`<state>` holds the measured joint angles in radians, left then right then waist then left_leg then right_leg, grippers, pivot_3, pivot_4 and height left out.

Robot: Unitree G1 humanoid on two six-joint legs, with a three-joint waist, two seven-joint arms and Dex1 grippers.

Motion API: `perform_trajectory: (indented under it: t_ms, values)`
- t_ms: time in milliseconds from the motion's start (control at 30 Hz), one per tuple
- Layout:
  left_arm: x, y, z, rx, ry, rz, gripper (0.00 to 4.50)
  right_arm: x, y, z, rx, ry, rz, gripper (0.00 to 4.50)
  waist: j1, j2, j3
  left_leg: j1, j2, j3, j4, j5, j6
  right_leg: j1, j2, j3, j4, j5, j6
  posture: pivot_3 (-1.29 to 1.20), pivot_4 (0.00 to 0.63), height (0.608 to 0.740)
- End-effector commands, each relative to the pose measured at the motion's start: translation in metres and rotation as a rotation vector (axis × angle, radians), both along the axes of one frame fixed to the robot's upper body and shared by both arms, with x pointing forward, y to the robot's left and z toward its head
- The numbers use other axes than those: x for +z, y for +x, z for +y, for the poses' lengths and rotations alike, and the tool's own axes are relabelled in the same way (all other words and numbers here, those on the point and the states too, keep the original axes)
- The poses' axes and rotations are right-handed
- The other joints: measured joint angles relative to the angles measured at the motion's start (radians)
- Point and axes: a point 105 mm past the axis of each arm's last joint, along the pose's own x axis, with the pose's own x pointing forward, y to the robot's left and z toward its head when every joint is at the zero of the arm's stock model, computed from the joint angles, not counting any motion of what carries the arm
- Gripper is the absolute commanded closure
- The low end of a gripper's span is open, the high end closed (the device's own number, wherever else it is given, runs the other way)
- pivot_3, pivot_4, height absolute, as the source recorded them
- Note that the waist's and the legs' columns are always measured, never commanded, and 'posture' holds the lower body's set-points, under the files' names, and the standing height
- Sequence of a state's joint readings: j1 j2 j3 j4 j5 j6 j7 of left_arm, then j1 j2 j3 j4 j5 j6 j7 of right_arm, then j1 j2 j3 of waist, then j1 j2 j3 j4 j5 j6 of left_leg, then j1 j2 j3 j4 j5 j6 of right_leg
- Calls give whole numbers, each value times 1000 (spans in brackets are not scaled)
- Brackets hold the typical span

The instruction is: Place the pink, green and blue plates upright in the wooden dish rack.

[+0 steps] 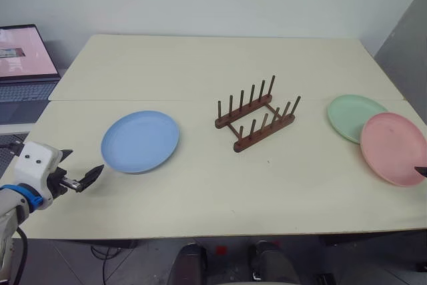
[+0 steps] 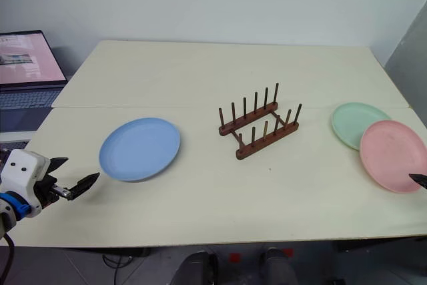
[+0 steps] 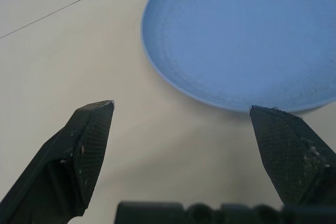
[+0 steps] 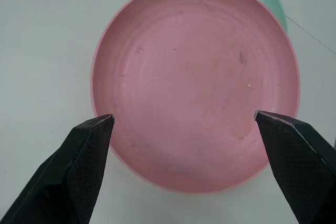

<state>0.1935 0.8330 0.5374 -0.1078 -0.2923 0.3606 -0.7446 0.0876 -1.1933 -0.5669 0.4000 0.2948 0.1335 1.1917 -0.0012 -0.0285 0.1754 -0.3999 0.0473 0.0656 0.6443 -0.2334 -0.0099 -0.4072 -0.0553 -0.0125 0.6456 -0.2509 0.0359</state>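
Wooden dish rack (image 1: 257,114) — centre of the head-camera frame, standing on the cream counter (image 1: 200,185), set at a diagonal, every peg slot bare. No plate in it.

Blue plate (image 1: 141,141) — left of centre, lying flat on the counter, well apart from the rack.

Green plate (image 1: 353,115) — right side of the frame, flat on the counter. Pink plate (image 1: 394,147) — just below and right of it, at the right edge; its rim overlaps the green plate's near edge, so the pink one lies partly on top. The right wrist view confirms this: a green rim shows beyond the far side of the pink plate.

Left claw (image 1: 81,177) — lower left of the frame, just below and left of the blue plate, jaws spread wide, nothing between them. In the left wrist view its two black fingers (image 3: 84,153) stand apart, with the blue plate's rim just beyond the tips; contact with the plate cannot be told.

Right claw (image 4: 184,117) — jaws spread wide, holding nothing. In the right wrist view the pink plate lies between and beyond its fingertips. In the head views one dark tip shows at the right edge by the pink plate.

Laptop (image 1: 23,71) — upper left of the frame, open, screen lit, beside the counter.
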Motion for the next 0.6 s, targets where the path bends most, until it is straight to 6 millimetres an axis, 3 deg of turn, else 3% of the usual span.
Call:
perform_trajectory:
  t_ms: [33, 600]
  values:
    - [10, -2, 0, -11, 15, -31, 0, 10, 3, 1, 15, -23, -35, 19, 0, 0, 0, 0, 0, 0, 0, 0, 0, 0, 0, 0, 0, 0, 0, 0, 150, 740]
    - [14, -1, -8, -50, -41, -76, 0, 9, 6, 2, 19, -21, -52, 19, 0, 0, 0, 0, 0, 0, 0, 0, 0, 0, 0, 0, 0, 0, 0, 0, 150, 740]
